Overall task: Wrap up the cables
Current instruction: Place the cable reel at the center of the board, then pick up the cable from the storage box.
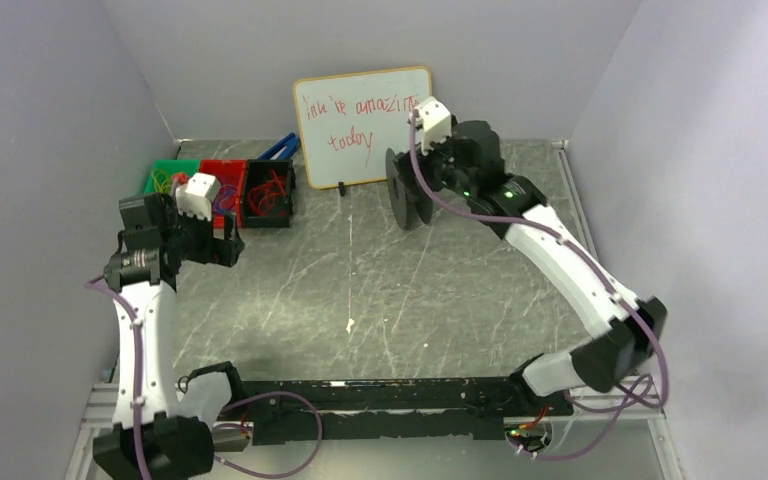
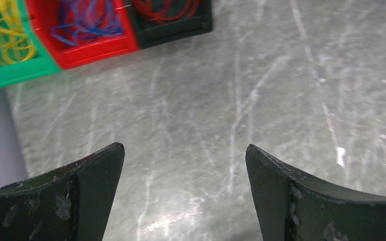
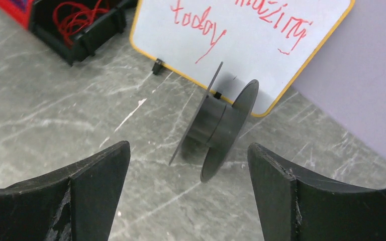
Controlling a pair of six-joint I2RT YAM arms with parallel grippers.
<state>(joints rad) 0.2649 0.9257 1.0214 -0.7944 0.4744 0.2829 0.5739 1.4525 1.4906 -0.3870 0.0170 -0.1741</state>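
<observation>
Here my left hand (image 2: 185, 150) gapes wide and empty over bare tabletop (image 2: 261, 90), bins (image 2: 95, 50) just beyond. My right hand (image 3: 187, 144) stands wide too, holding nothing, the spool (image 3: 216, 125) on edge ahead, before the board (image 3: 241, 45); the cables (image 3: 78, 17) lie in the black bin (image 3: 88, 42), far left.

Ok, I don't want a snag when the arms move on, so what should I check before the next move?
1. Left gripper open and empty, above bare table: ok.
2. Right gripper open, gripping nothing: ok.
3. Black spool standing on its flange edges in front of the whiteboard, ahead of the right fingers: ok.
4. Red cables on the spool: not ok, they lie in the black bin.
5. Cables free of tangles: cannot tell.
</observation>
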